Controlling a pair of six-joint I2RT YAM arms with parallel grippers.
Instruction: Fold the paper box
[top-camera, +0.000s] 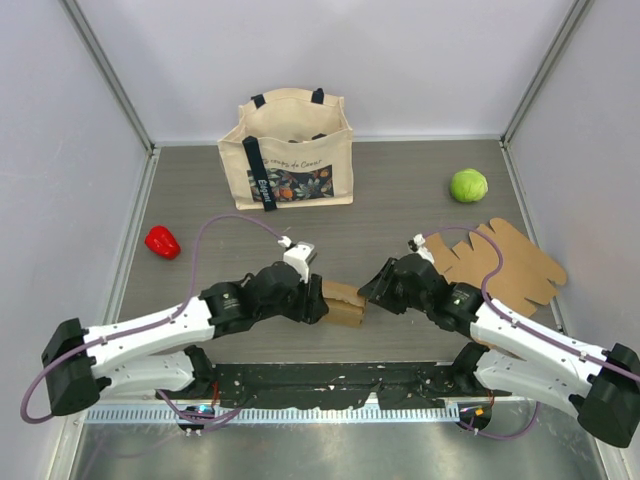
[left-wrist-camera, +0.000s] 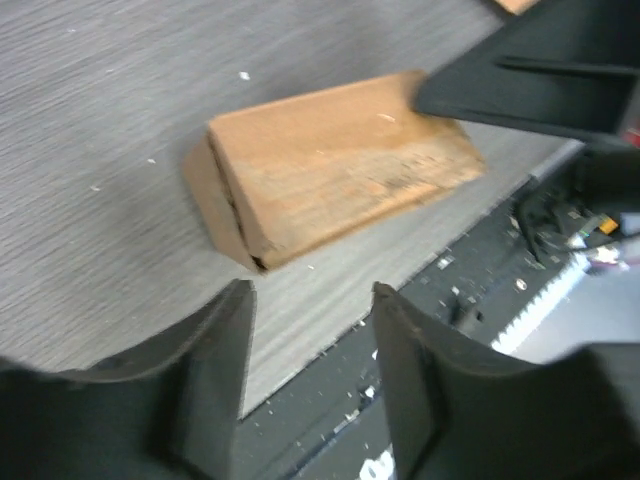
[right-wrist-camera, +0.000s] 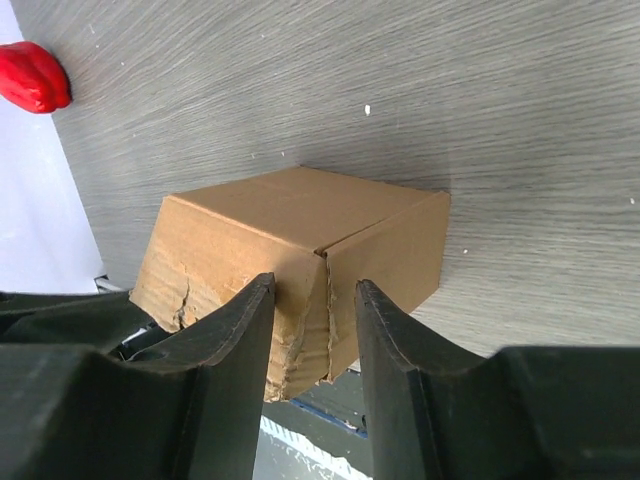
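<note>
The folded brown paper box (top-camera: 343, 303) lies on the table between my two grippers. My left gripper (top-camera: 316, 300) is at its left end. In the left wrist view it (left-wrist-camera: 312, 295) stands open with nothing between its fingers, and the box (left-wrist-camera: 330, 170) lies just beyond the tips. My right gripper (top-camera: 368, 290) is at the box's right end. In the right wrist view it (right-wrist-camera: 312, 290) straddles a crumpled corner of the box (right-wrist-camera: 300, 215), with a fingertip against each face.
A flat cardboard cutout (top-camera: 505, 262) lies to the right behind the right arm. A green ball (top-camera: 468, 185) sits at the back right, a red pepper (top-camera: 162, 241) at the left, and a canvas tote bag (top-camera: 290, 150) at the back.
</note>
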